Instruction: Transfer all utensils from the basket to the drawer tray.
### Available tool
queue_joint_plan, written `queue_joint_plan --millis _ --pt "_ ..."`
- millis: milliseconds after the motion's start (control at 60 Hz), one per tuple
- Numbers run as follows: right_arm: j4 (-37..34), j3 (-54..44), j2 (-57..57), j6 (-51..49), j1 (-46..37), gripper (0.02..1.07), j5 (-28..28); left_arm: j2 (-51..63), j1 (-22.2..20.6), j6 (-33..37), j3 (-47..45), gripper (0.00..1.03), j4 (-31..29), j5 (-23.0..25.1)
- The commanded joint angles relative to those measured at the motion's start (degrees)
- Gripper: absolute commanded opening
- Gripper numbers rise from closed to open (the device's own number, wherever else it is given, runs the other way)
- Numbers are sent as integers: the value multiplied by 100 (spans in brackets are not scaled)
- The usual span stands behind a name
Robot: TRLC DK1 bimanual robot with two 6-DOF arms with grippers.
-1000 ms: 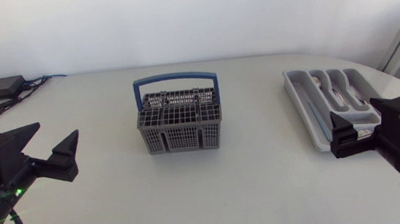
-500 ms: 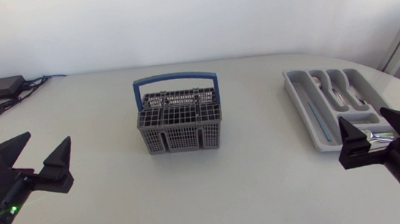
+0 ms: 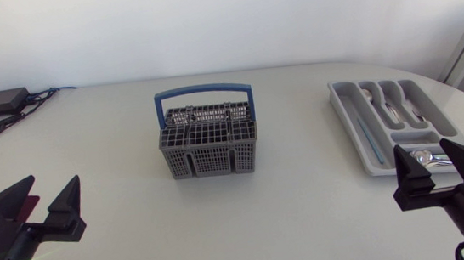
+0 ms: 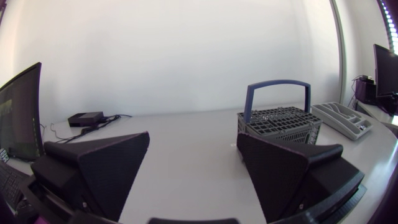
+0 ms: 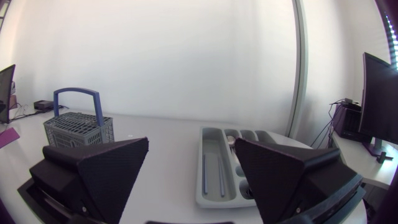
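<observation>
1. The counter [image 3: 130,131] is wide, pale and smooth. A metal piece dropped on it would probably stay about where it falls.
2. The basket [image 3: 209,153] stands upright at the middle of the counter. It is grey plastic lattice with a blue bail handle [image 3: 203,90] raised over it. We judge it light and stiff, so a sideways tug on anything inside could drag or tip it.
3. The drawer tray [image 3: 342,102] lies well apart from the basket on our right side. It is shallow moulded plastic with long slots, and it looks light enough to skid if we bump it.
4. Our left jaws stand apart and empty, well above the near left of the counter. Our right jaws are likewise apart and empty, just by the tray's near end.
5. The utensils we can see, spoons [image 3: 390,108] among them, lie in the tray's slots. We cannot make out any piece above the basket's grid. We expect such pieces to be thin, rigid, polished metal, and so slippery. We would pinch one across the flat of its handle near the upper end and lift it straight up through the grid.
</observation>
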Motion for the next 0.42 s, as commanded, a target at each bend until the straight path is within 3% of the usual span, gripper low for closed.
queue_joint_plan --millis 0,400 --pt "-49 -152 -121 239 -49 102 -54 -259 -10 -233 -216 98 -98 -56" --pt "-49 -152 -121 239 -49 102 -54 -751 -21 -458 -416 99 -377 -137"
